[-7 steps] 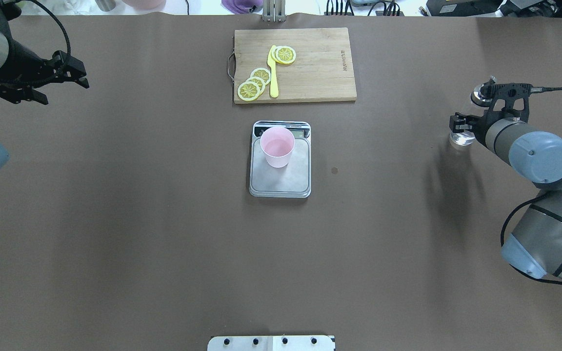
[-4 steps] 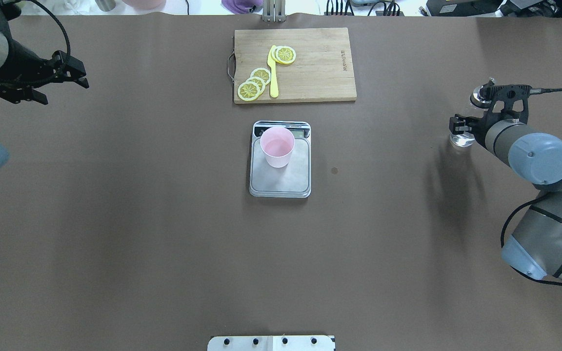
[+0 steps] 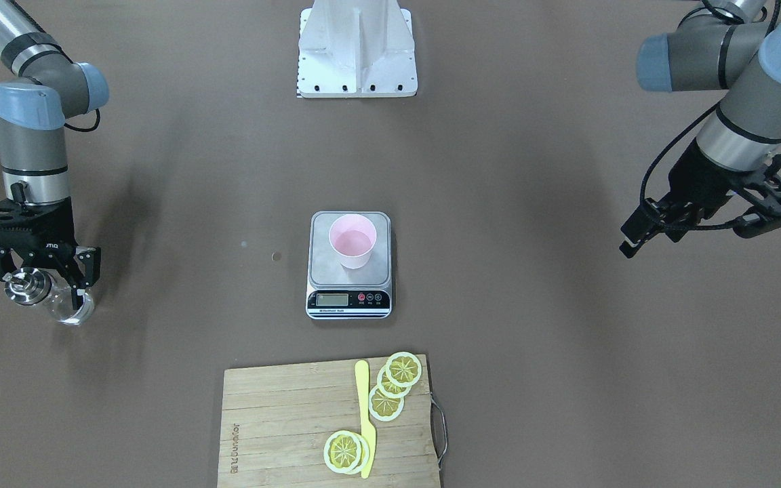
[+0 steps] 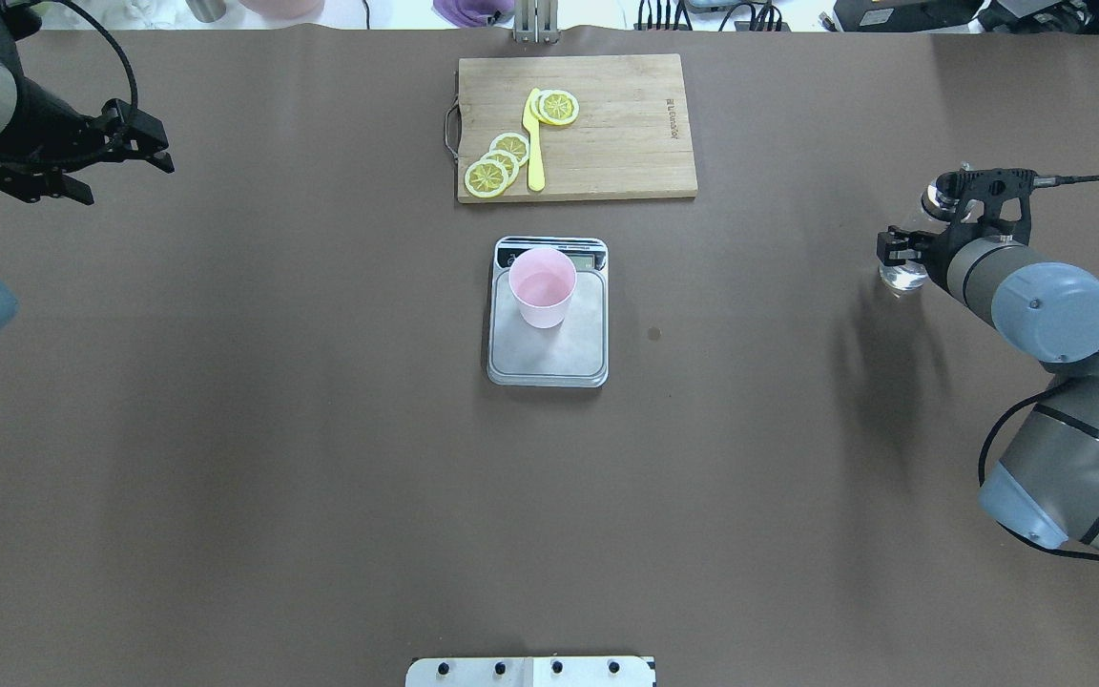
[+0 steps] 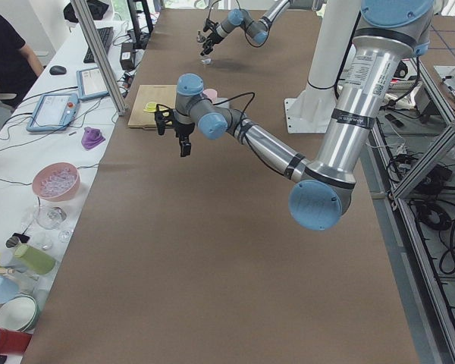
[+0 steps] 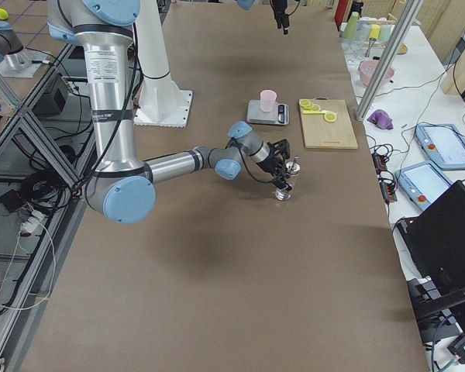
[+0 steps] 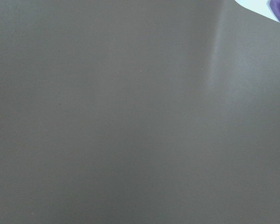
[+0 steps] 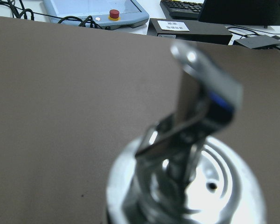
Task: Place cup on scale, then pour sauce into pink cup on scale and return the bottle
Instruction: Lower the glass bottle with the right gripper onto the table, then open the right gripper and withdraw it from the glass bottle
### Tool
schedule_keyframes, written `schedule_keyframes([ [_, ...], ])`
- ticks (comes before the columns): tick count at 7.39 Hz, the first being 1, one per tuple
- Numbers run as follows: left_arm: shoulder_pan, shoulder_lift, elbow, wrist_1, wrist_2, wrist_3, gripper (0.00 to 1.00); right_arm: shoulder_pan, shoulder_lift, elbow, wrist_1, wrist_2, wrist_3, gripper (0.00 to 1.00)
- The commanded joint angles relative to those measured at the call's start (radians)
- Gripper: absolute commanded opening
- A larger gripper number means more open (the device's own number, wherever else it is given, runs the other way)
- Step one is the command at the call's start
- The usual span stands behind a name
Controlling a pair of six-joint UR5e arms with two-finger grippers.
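Right gripper (image 3: 48,281), clamped on the clear glass spouted bottle (image 3: 68,306), has stayed at about the same height, well right of the silver kitchen scale (image 3: 319,272); only release remains.

The cup (image 4: 542,286) is pale pink, the scale (image 4: 559,355) silver and black, the counter (image 4: 321,458) plain brown, the bottle (image 3: 58,302) clear glass.

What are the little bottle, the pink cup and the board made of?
Bottle: clear glass by the look, with a see-through body and a shiny metal spout top. Cup: probably plastic, matte, opaque pale pink, thin-walled. Board: wood or bamboo, pale, with visible grain strips.
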Motion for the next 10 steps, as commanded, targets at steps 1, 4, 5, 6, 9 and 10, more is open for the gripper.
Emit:
schedule_keyframes([
  [1, 0.001, 0.0, 0.0, 0.0, 0.001, 0.0, 0.99, 0.0, 0.001, 0.001, 0.0, 0.0, 0.001, 0.98],
  [4, -0.001, 0.0, 0.0, 0.0, 0.001, 0.0, 0.99, 0.0, -0.017, 0.016, 0.017, 0.0, 0.007, 1.0],
  [5, 0.001, 0.0, 0.0, 0.0, 0.001, -0.001, 0.99, -0.009, -0.07, 0.016, 0.067, 0.0, 0.01, 1.0],
  [6, 0.001, 0.0, 0.002, 0.0, 0.001, -0.001, 0.99, -0.011, -0.11, 0.018, 0.112, 0.005, 0.012, 1.0],
  [9, -0.001, 0.006, 0.0, 0.0, 0.001, -0.001, 0.99, -0.022, -0.149, 0.1, 0.112, 0.023, 0.015, 1.0],
  [10, 0.001, 0.008, 0.002, 0.0, 0.001, -0.001, 0.99, -0.025, -0.16, 0.117, 0.11, 0.025, 0.015, 1.0],
])
